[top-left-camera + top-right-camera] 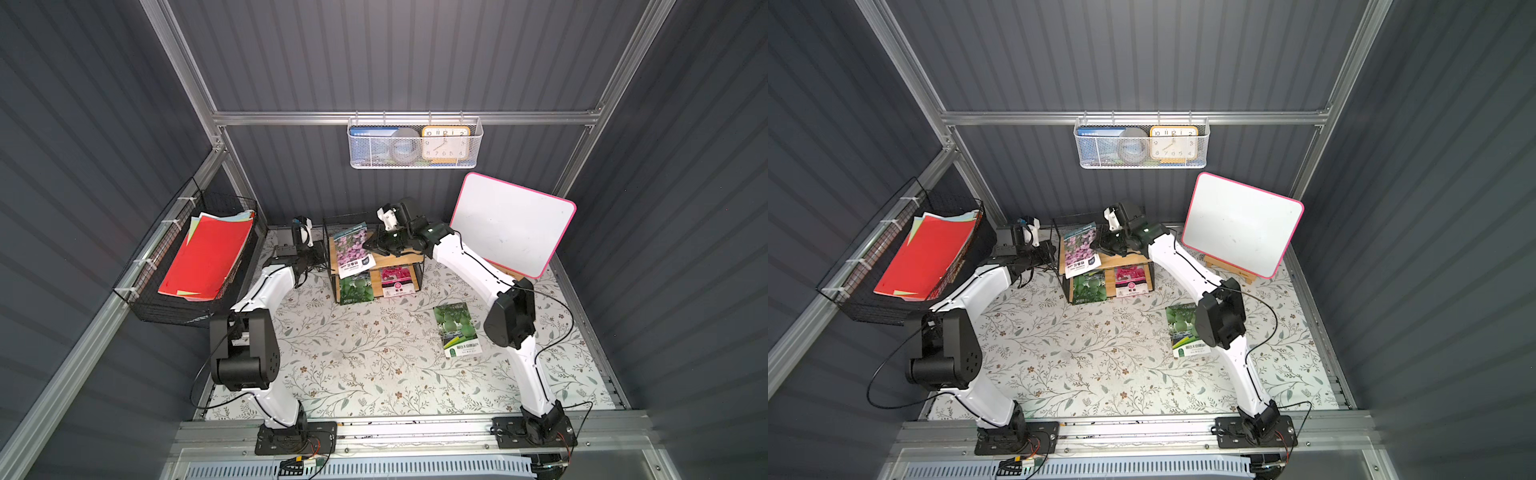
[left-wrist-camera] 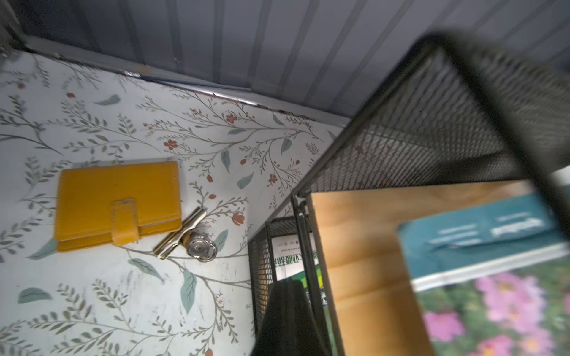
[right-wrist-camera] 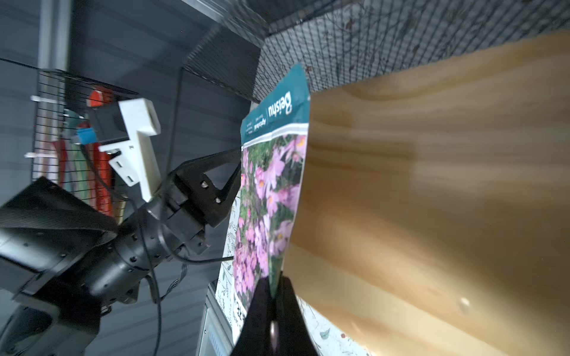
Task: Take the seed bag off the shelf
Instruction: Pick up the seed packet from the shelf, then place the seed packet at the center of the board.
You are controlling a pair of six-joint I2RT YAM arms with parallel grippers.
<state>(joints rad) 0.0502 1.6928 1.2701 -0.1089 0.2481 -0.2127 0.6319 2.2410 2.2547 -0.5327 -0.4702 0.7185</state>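
The shelf [image 1: 401, 261] stands at the back of the table, a black wire rack with two wooden boards. A seed bag [image 1: 350, 246] printed with pink flowers is held above its top board [image 3: 431, 185], its lower end overhanging the front edge. My right gripper [image 1: 368, 245] is shut on the bag's right edge, and the right wrist view shows the edge pinched between the two black fingers [image 3: 262, 308]. My left gripper [image 1: 321, 259] is shut, its tips at the shelf's left side frame [image 2: 303, 246]. Whether it holds the wire I cannot tell.
Two more bags, green [image 1: 356, 289] and pink-red [image 1: 397, 281], sit on the lower board; another green bag [image 1: 457, 330] lies on the table. A whiteboard [image 1: 511, 224], white mesh basket [image 1: 415, 143], black paper basket [image 1: 203, 257], yellow wallet [image 2: 117, 203] and clip [image 2: 185, 234] are around.
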